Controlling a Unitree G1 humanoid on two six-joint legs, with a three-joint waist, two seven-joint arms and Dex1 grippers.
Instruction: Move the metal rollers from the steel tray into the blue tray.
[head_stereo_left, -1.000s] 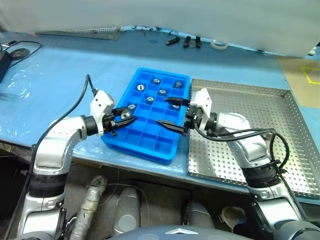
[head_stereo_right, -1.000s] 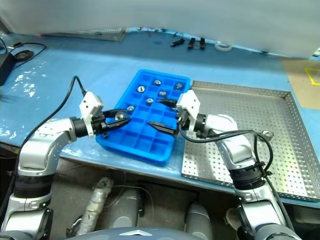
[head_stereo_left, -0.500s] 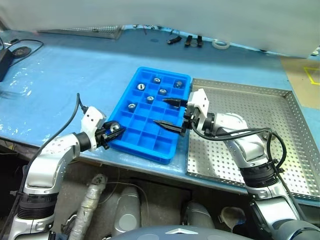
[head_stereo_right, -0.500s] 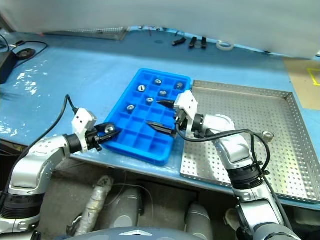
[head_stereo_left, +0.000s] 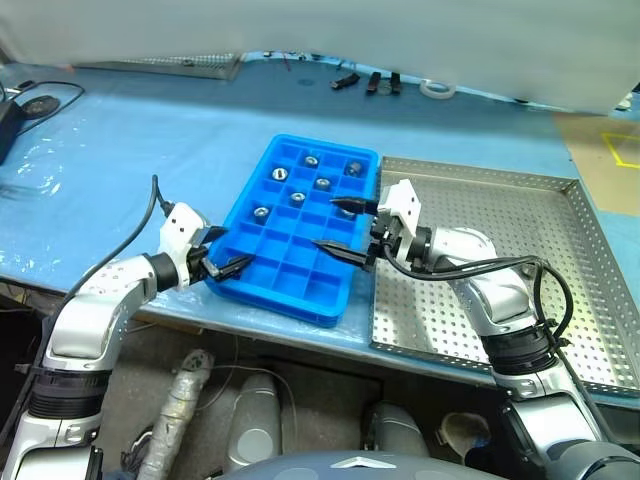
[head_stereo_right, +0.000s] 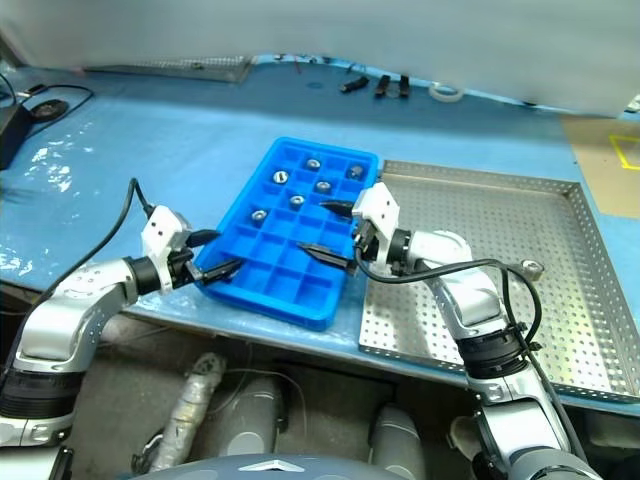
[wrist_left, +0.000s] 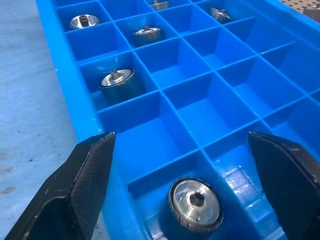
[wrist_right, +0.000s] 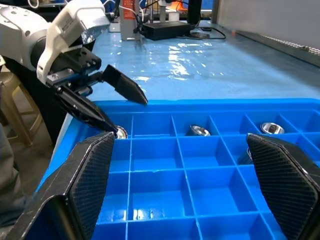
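Left end effector (head_stereo_left: 228, 258): two black textured fingers spread apart at the near left corner of the blue tray (head_stereo_left: 262, 180), over a shiny ringed metal roller (wrist_left: 195, 205) lying in a corner compartment. Blue tray: glossy moulded plastic, grid of square cells, on a blue-covered surface (head_stereo_left: 130, 140); more metal rollers (head_stereo_left: 293, 180) sit singly in far cells. Right end effector (head_stereo_left: 338, 230): fingers wide apart over the tray's right side, nothing between them; steel tray (head_stereo_left: 560, 250), perforated floor, low rim, just beside.
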